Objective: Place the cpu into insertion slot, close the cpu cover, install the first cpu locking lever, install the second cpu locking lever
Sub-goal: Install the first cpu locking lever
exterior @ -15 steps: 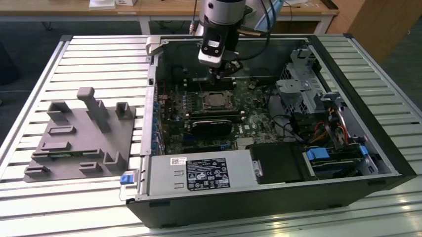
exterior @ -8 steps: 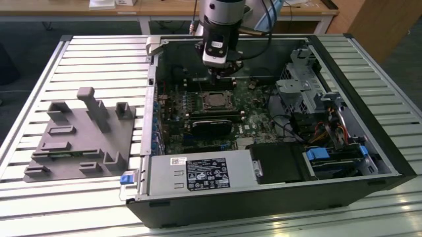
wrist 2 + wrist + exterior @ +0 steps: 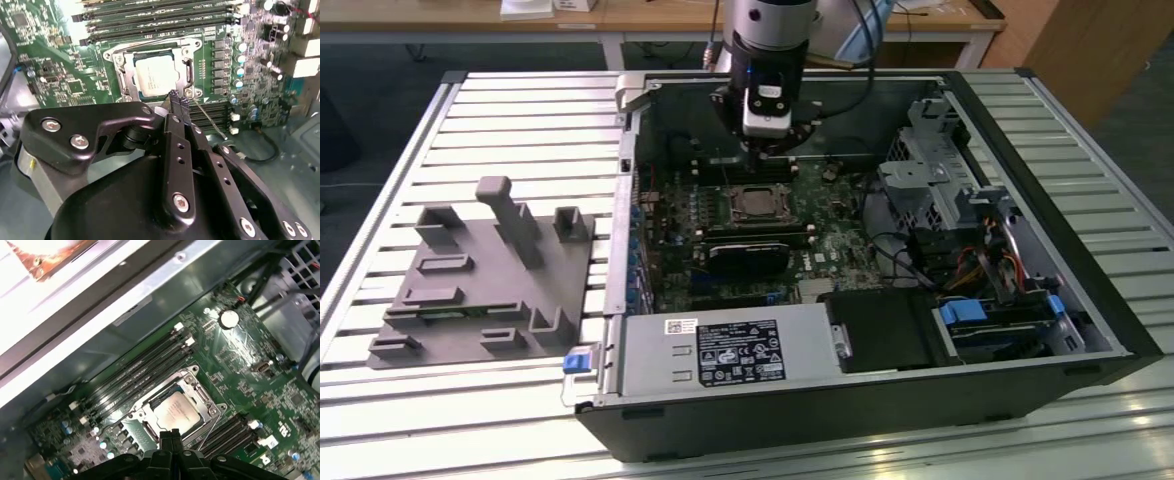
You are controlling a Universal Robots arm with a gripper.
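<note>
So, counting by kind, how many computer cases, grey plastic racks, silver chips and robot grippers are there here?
computer case: 1
grey plastic rack: 1
cpu, the silver chip: 1
gripper: 1
Total: 4

Your chip (image 3: 155, 75) has a dull, silver-grey metal top with a faint brushed sheen. The thin frame plate (image 3: 189, 70) is brighter, polished metal that catches the light. The circuit board (image 3: 50, 55) looks like glossy green lacquer. Your pincer (image 3: 176, 100) is smooth, matt black metal, and its screw heads (image 3: 80, 142) are shiny steel. In the exterior view, the worktop (image 3: 507, 110) is ribbed, satin-bright aluminium, the holder block (image 3: 467, 290) is matt grey plastic, and the computer case (image 3: 854, 420) is matt black.
</note>
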